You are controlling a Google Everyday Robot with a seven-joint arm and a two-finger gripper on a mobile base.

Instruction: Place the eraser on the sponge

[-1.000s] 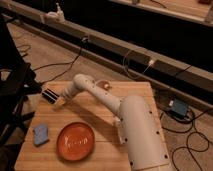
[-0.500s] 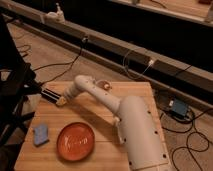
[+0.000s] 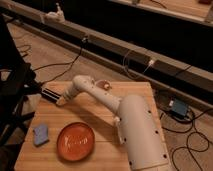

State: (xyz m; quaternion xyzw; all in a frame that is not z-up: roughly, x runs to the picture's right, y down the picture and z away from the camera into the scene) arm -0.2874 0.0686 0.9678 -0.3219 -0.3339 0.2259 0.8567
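Reaching from the near right across the wooden counter (image 3: pixel 35 157), the thick white arm (image 3: pixel 135 130) bends at a rounded joint and points down toward the far left corner. The claw (image 3: pixel 60 100) sits low at that corner, its tip right against the eraser (image 3: pixel 49 93). Whether the claw is open or closed, and whether it has hold of the eraser, cannot be told. The eraser is a long black block with a pale stripe, lying along the counter's far left edge. The sponge (image 3: pixel 40 134), a small light-blue pad, lies near the left edge closer to the camera, well apart from the eraser. An orange plate (image 3: pixel 76 141) rests just beside the sponge, to its right. On the floor beyond the counter's right side sits a blue box (image 3: pixel 178 107) among dark cables.
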